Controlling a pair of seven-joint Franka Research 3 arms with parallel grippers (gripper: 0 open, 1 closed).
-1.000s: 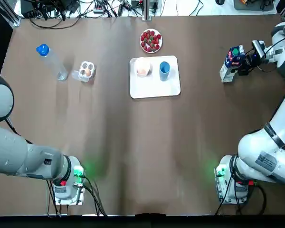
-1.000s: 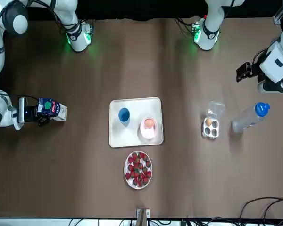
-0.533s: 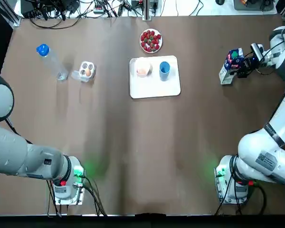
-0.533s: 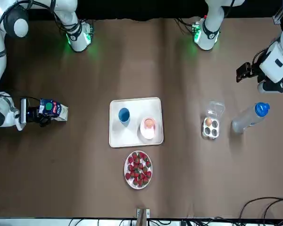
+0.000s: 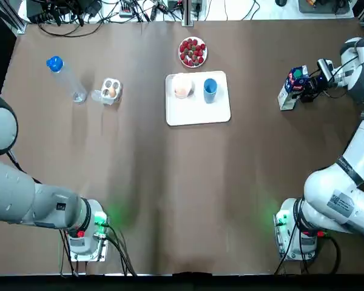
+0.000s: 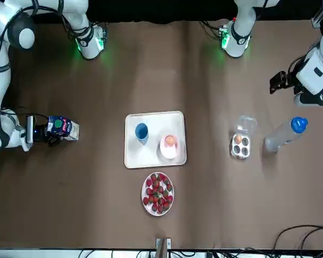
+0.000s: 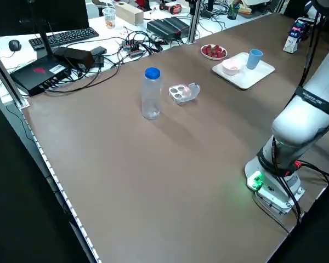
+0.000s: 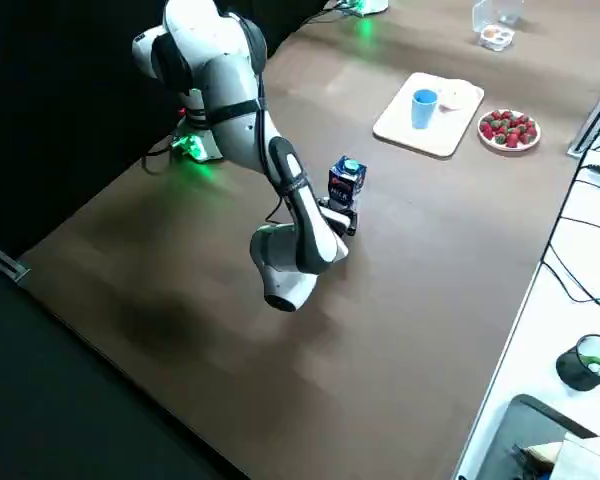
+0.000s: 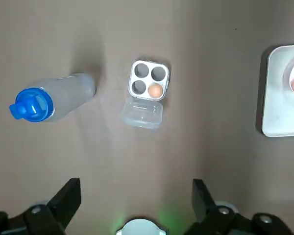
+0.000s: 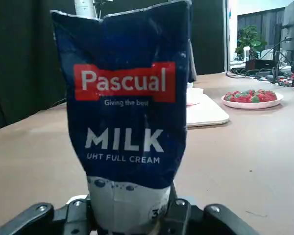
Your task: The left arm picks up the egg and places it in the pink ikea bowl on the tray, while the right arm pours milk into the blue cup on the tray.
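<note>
Brown table (image 5: 170, 182) under both arms: the right gripper (image 10: 128, 214), clamped on the milk carton (image 5: 290, 86) near the table's right edge, has carried it slightly nearer the tray (image 5: 197, 113) than a second ago, though it is well apart from the blue cup (image 5: 210, 86). An egg (image 6: 170, 141) lies in the pink bowl (image 6: 169, 153). The left gripper (image 9: 135, 186) hangs spread wide, high above the table's left side.

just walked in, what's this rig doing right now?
The right gripper is shut on the milk carton, well off to the robot's right of the tray and its blue cup. An egg already sits in the pink bowl. The left gripper hangs open, high over the table near the egg box.
</note>
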